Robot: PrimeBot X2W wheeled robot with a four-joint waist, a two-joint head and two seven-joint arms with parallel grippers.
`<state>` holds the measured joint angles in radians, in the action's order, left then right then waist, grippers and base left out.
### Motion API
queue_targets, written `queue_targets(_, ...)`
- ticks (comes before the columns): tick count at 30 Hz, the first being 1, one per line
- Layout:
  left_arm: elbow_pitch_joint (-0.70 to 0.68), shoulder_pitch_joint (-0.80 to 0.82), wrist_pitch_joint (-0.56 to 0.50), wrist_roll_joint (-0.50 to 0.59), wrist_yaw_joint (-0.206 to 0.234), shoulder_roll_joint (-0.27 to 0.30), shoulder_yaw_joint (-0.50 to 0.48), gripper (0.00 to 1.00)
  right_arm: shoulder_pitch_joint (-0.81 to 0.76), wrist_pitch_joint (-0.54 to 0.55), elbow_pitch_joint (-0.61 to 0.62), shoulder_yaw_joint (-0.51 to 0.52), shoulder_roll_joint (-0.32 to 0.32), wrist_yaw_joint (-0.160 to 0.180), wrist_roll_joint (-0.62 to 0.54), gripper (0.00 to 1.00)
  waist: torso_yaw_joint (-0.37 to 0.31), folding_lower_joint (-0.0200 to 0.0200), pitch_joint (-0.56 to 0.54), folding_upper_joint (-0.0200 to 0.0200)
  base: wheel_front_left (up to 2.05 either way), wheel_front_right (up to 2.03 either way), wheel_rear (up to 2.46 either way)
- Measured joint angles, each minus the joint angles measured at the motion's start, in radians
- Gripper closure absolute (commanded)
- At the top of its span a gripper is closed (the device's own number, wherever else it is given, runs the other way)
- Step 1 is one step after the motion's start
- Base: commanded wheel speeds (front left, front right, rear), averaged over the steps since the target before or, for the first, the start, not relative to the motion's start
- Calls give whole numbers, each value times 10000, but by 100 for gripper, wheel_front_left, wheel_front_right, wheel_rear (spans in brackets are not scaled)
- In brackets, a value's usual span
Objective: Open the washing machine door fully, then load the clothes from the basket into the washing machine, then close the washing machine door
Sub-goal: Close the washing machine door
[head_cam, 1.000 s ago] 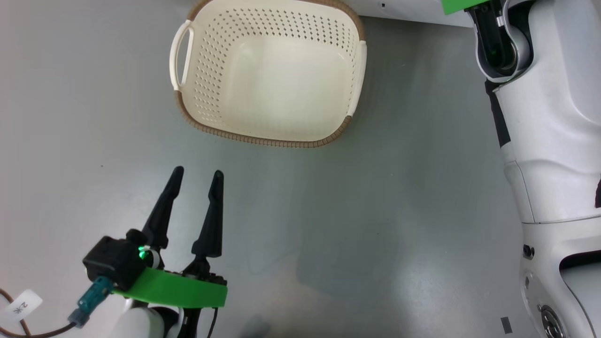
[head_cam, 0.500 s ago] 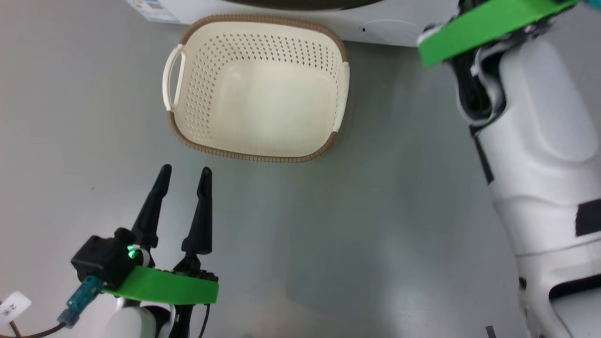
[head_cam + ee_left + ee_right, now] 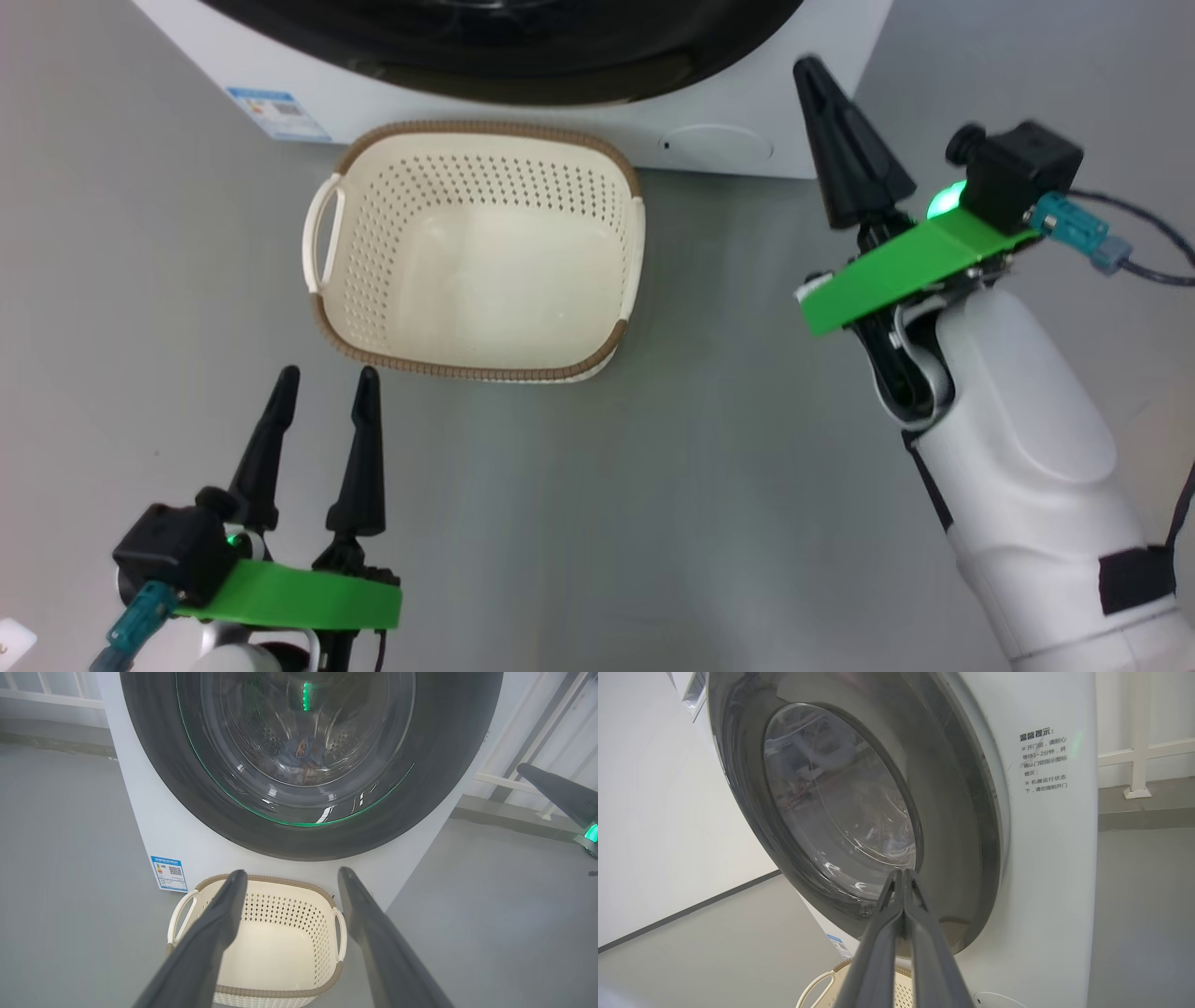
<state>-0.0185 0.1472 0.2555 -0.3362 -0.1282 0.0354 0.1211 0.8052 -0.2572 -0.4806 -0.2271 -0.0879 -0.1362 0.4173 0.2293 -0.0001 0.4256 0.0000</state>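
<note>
1. Head view.
   - Basket (image 3: 373,233) stands upright on the grey floor (image 3: 747,467); its cream bottom shows bare from wall to wall.
   - Washing machine (image 3: 747,103): white front just behind the basket's far rim. Whether they touch, cannot tell.
   - Door (image 3: 523,47): black rim visible beyond the basket, above that white front.
   - Blue label sticker (image 3: 278,112) sits on the machine past the basket's far-left corner.
   - Left hand (image 3: 326,375): on the basket's near side, off its left corner and apart from it. Fingers spread wide, nothing between them.
   - Right hand (image 3: 808,65): well to the basket's right, tips level with its far rim. Fingers pressed into one point, holding nothing.

2. Left wrist view.
   - The two spread fingers frame the basket, which lies below and between them.
   - The door is shut flat against the machine, directly above and behind the basket.
   - Clothes (image 3: 301,758): a light-blue bundle inside the drum, seen through the door glass, above and beyond the basket.
   - The right hand's dark fingers enter from the basket's far right.

3. Right wrist view.
   - The closed fingertips point at the door's lower rim, above the basket's handle at the bottom edge. Contact with the rim: cannot tell.
   - A printed notice (image 3: 1043,760) is on the machine's white front, high above the basket.
</note>
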Motion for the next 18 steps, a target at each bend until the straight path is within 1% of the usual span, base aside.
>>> queue_targets(6,123,-319,0,54,0,63,-215,0,-1089,0,169,113,-88,0,2,100,-235,0,-630,1,0,0,0)
queue_targets(7,140,-383,0,52,0,79,-257,0,-1245,0,182,117,-92,0,-2,92,-275,0,-742,0,0,0,0)
queue_targets(8,159,-458,0,50,0,102,-301,0,-1398,0,199,128,-94,0,-4,75,-315,0,-854,0,0,0,0)
queue_targets(9,182,-515,0,50,0,119,-337,0,-1554,2,230,167,-92,0,-4,55,-354,0,-967,0,0,0,0)
queue_targets(10,188,-562,0,50,0,130,-368,0,-1708,2,267,194,-92,0,-4,10,-391,0,-1076,0,0,0,0)
queue_targets(11,198,-625,0,50,0,138,-385,0,-1858,2,307,219,-90,0,-8,0,-428,0,-1187,0,0,0,0)
queue_targets(18,303,-1081,0,56,0,182,-523,0,-2974,2,460,500,-46,0,-105,0,-653,0,-1946,0,0,0,0)
